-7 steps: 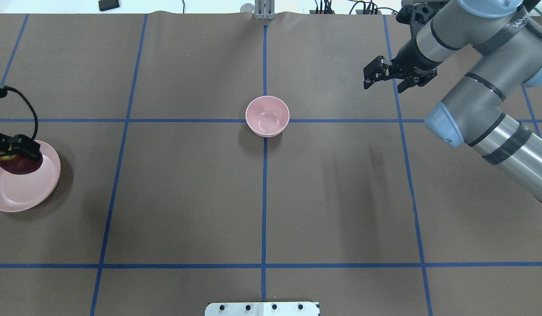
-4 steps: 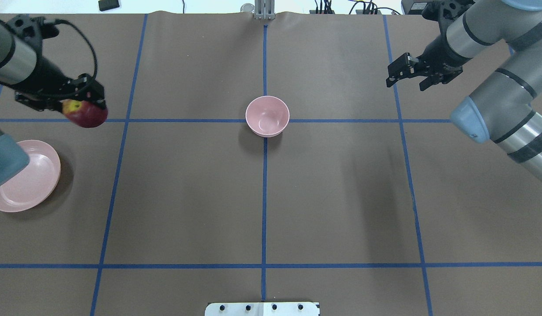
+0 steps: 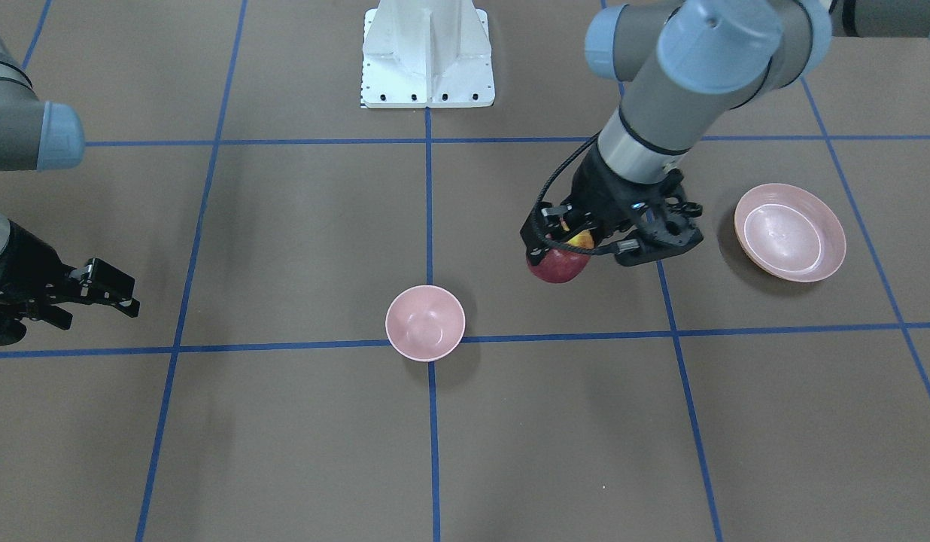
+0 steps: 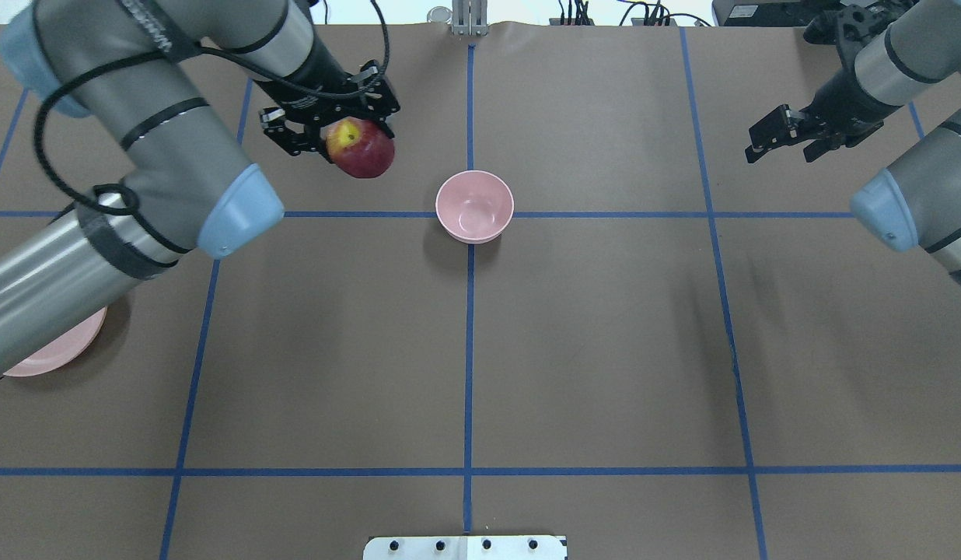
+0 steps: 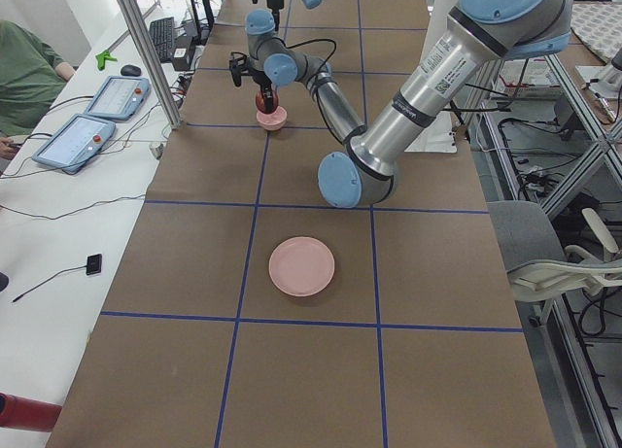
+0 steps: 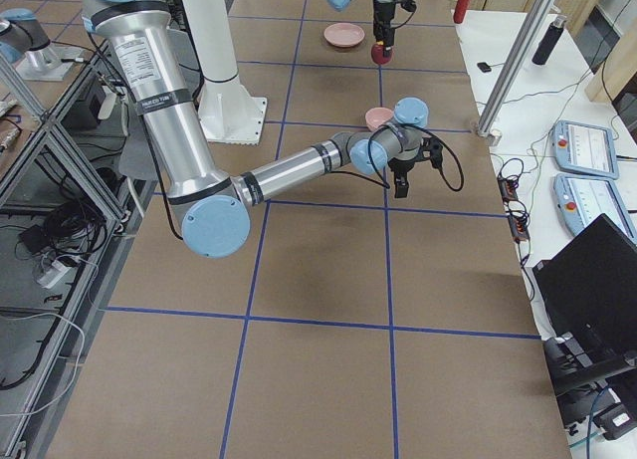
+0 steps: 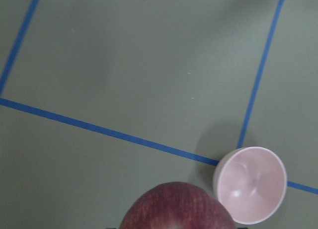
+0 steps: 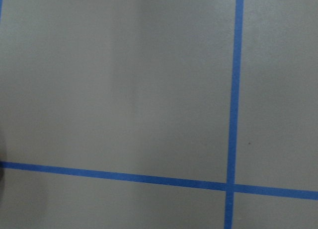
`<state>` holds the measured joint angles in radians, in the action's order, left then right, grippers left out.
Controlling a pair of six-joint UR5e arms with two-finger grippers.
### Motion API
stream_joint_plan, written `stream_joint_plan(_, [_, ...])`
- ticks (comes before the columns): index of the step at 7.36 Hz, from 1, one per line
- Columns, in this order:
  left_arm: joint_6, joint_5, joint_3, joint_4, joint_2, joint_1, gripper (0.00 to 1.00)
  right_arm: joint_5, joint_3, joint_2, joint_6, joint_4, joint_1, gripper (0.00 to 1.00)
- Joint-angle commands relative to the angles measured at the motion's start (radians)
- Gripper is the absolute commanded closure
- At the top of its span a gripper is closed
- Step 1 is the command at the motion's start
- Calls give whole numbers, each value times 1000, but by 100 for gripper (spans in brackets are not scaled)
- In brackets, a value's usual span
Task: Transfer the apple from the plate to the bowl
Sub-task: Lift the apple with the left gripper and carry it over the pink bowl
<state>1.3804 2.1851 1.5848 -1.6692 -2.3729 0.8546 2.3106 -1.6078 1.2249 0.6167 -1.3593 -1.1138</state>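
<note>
Pink plate (image 3: pixel 788 233): nearest the robot, empty on the brown surface (image 4: pixel 605 350), well apart from everything else. Pick-up step judged done.
Bowl (image 4: pixel 474 206): upright on the centre tape crossing, nothing inside it yet.
Apple (image 4: pixel 361 148): off the plate and in the air, carried by the left claw (image 4: pixel 344 138). It is near the bowl, on the robot's left, not over the rim.
Left claw: clamped on the apple from above; the yellow-green stem patch shows beside the fingers.
Height: apple seems to ride above the bowl's rim level, though no view settles this.
Right claw (image 4: pixel 781 152): farthest out, jaws apart, holding nothing.
Progress: roughly the second half of the carry.
Left to do: bring apple over bowl, lower, release.
</note>
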Motion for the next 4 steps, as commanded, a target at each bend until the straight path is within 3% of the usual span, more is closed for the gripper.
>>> stream_joint_plan(1, [78,-113,-194,-160,-99,-73,100,-3,-4,10,-84,-44,-27,0])
stream_joint_plan(2, [81,-161,-294,-238,-133,-101,100,-10,-9,22,-112,-43,-27,0])
stream_joint_plan(4, [85,-174,-364,-280,-155,-133,100,-14,-9,33,-114,-43,-29,0])
